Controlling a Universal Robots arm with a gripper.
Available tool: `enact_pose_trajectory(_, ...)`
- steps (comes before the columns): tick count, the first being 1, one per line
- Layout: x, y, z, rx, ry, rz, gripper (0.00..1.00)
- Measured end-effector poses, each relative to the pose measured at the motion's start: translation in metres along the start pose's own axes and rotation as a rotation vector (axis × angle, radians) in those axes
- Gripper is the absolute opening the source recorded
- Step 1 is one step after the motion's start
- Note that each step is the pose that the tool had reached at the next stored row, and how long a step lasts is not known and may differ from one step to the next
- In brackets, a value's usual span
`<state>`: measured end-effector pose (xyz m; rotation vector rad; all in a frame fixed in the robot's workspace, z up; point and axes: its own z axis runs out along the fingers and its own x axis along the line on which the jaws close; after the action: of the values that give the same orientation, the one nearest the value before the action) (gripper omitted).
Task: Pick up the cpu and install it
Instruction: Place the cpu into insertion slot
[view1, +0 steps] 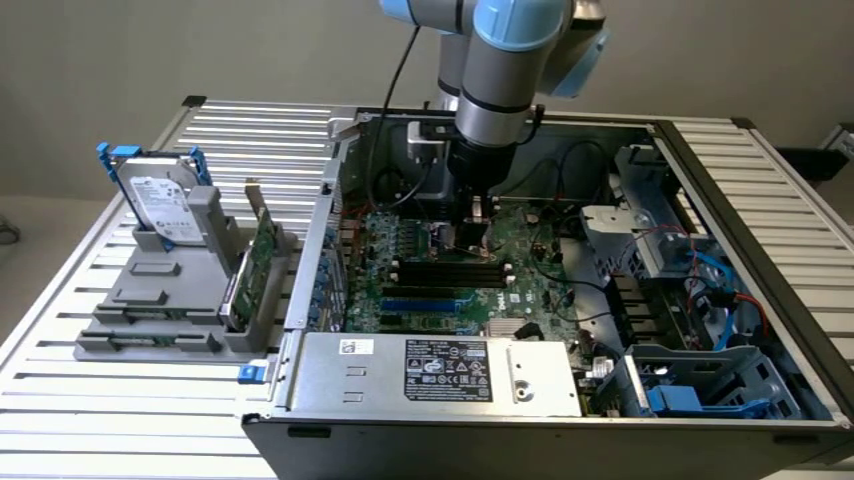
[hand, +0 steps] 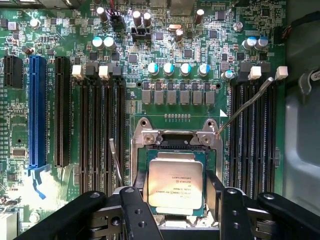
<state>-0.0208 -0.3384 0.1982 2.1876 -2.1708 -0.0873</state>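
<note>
The gripper (hand: 177, 176) clamps the cpu (hand: 175, 189) by two opposite edges, level over the open socket (hand: 150, 134). Held flat like this, the chip looks set to seat squarely.

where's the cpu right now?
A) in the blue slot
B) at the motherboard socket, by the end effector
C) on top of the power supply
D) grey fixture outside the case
B: the wrist view shows the cpu inside the socket's metal frame on the motherboard, right at the end effector.
</note>
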Motion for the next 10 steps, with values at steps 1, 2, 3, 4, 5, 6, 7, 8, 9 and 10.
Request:
enact_pose_trajectory(1, 0.0000, -0.0001, 0.0001, -0.0001, 0.0000, 0.000, 0.55)
enact_pose_trajectory(2, -0.0001, -0.0001, 0.0002, -0.0001, 0.0001, 0.000, 0.55)
enact_pose_trajectory(3, -0.0002, -0.0002, 0.0003, 0.0000, 0.0000, 0.000, 0.55)
enact_pose_trajectory(4, -0.0003, -0.0002, 0.0005, 0.0000, 0.0000, 0.000, 0.55)
enact_pose_trajectory(5, -0.0004, -0.0002, 0.0005, 0.0000, 0.0000, 0.000, 0.55)
enact_pose_trajectory(6, -0.0006, -0.0002, 0.0006, 0.0001, -0.0002, 0.000, 0.55)
enact_pose_trajectory(7, -0.0008, -0.0002, 0.0007, 0.0001, -0.0002, 0.000, 0.55)
enact_pose_trajectory(8, -0.0010, -0.0002, 0.0008, 0.0000, -0.0001, 0.000, 0.55)
enact_pose_trajectory(9, -0.0011, -0.0002, 0.0008, 0.0000, -0.0001, 0.000, 0.55)
enact_pose_trajectory(10, -0.0011, -0.0002, 0.0008, -0.0001, 0.0001, 0.000, 0.55)
